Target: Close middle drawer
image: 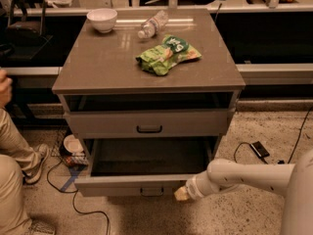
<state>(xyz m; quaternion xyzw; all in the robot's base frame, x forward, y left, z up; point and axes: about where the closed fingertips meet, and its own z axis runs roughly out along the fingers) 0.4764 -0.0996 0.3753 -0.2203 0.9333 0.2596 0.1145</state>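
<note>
The middle drawer [132, 184] is pulled out of the grey-beige cabinet, and its deep empty box is open to view. Its low front has a small dark loop handle [152, 192] at the centre. Above it is the taller-fronted drawer [146, 123] with the same kind of handle. My gripper [181, 194], on a white arm coming in from the right, is low down against the right part of the middle drawer's front, just right of the handle.
On the cabinet top [98, 67] are a white bowl [102, 19], a plastic bottle [152, 24] and a green snack bag [167, 54]. A seated person's legs [14, 180] are at the left. Cables, a floor bowl [73, 145] and a black device [257, 149] lie on the floor.
</note>
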